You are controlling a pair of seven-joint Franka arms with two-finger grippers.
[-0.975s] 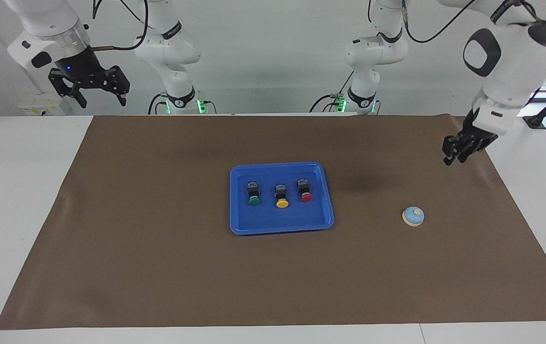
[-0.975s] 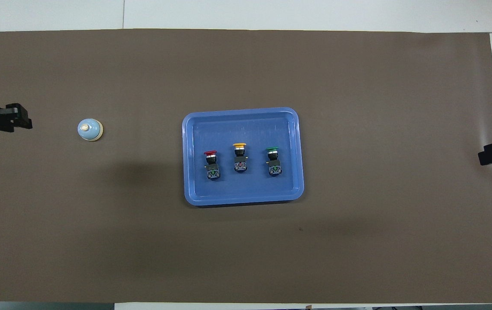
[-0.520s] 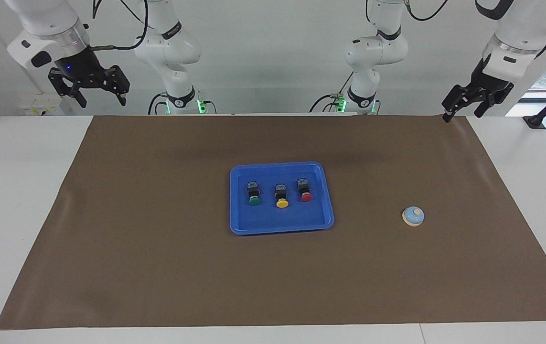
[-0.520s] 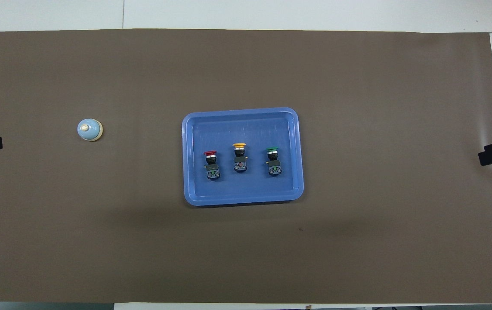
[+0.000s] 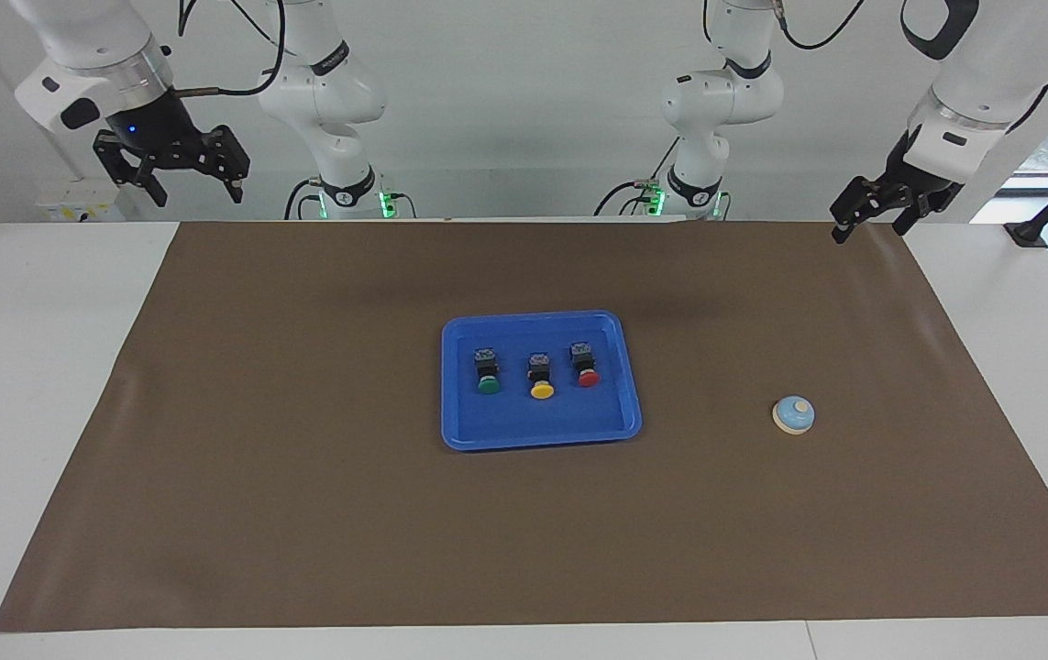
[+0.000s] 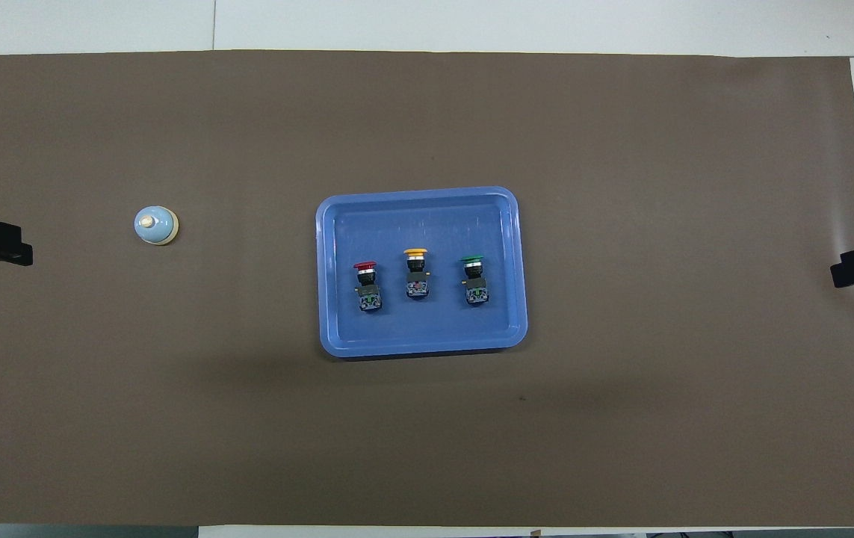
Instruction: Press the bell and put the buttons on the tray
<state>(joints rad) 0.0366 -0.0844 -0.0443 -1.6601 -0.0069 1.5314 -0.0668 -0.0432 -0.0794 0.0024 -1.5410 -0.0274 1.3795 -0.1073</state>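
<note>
The left gripper had lifted from the bell toward 12 o'clock, fingers released; right gripper waited released; buttons lay in tray, task apparently complete.

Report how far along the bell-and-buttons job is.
Done: the red button, yellow button and green button all lie in the tray. In hand: nothing; left gripper and right gripper hang open and raised. Left: nothing visible; the bell stands untouched, press unconfirmable.
</note>
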